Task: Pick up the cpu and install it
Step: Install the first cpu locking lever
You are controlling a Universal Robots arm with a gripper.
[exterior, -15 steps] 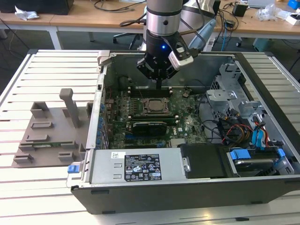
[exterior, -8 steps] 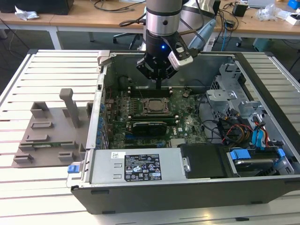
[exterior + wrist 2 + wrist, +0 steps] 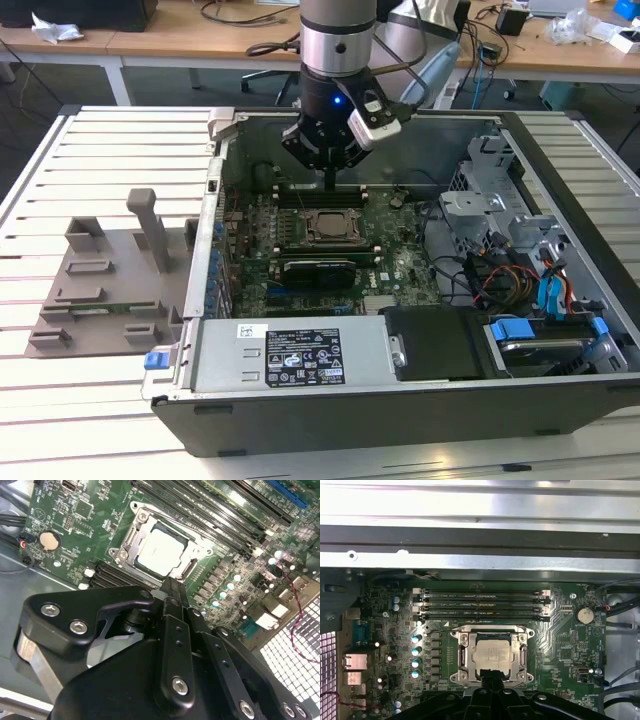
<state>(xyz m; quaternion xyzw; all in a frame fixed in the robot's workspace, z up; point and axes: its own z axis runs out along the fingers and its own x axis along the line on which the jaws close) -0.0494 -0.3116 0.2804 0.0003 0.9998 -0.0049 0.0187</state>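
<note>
While gripper (image 3: 172, 587) hovers, cpu (image 3: 493, 654) sits in socket frame (image 3: 461, 652).

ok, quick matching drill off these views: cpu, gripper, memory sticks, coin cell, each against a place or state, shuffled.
Things:
1. cpu
2. gripper
3. memory sticks
4. coin cell

Places or states:
A. round and silvery, on the board near black cables
B. lying in the socket frame, silvery top up
C. long, black, in parallel slots beside the socket
D. above the board, tip by the socket's edge

Pairs: 1-B, 2-D, 3-C, 4-A
</note>
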